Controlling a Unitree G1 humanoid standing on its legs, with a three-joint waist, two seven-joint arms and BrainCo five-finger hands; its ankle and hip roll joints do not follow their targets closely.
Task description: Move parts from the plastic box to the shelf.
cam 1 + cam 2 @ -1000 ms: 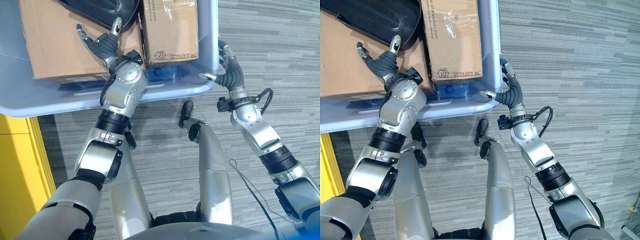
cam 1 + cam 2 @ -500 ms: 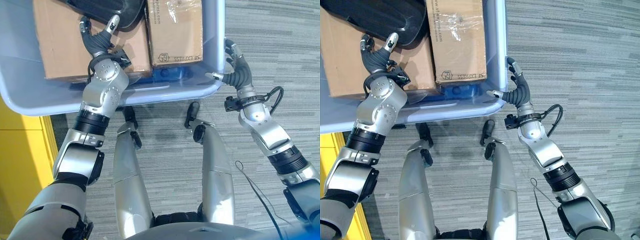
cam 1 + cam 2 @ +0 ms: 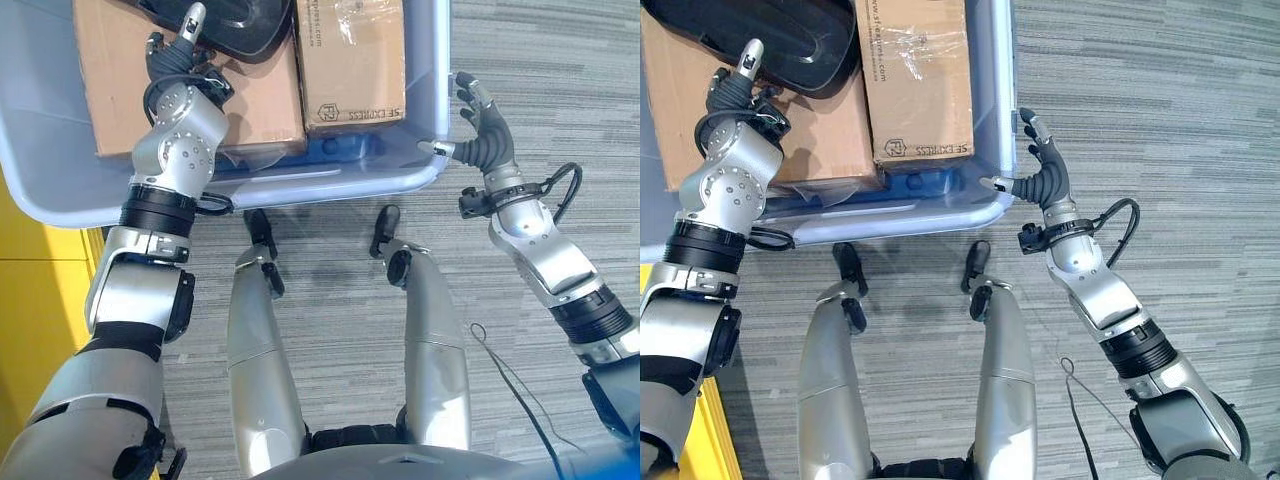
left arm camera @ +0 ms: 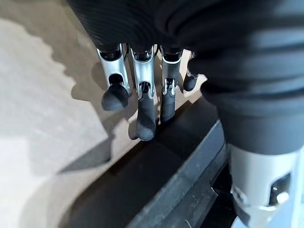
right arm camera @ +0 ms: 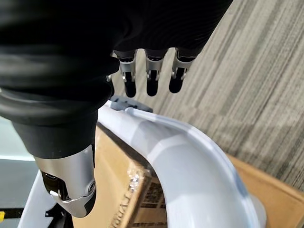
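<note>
A pale blue plastic box (image 3: 330, 180) stands on the floor in front of me. Inside lie a large cardboard box (image 3: 110, 90), a smaller cardboard box (image 3: 350, 60) and a black moulded part (image 3: 240, 20) resting on the large one. My left hand (image 3: 175, 55) reaches over the large cardboard box, open, its fingertips (image 4: 145, 118) at the near edge of the black part (image 4: 156, 185). My right hand (image 3: 482, 135) is open just outside the box's near right corner, thumb by the rim (image 5: 190, 161), fingers (image 5: 152, 80) straight over the carpet.
A yellow panel (image 3: 30, 300) stands at the left, beside the plastic box. Grey striped carpet (image 3: 560, 60) stretches to the right of the box and in front of it.
My left hand has reached farther into the box, up to the black part's edge. My right hand has shifted a little to the right. The view has shifted slightly.
</note>
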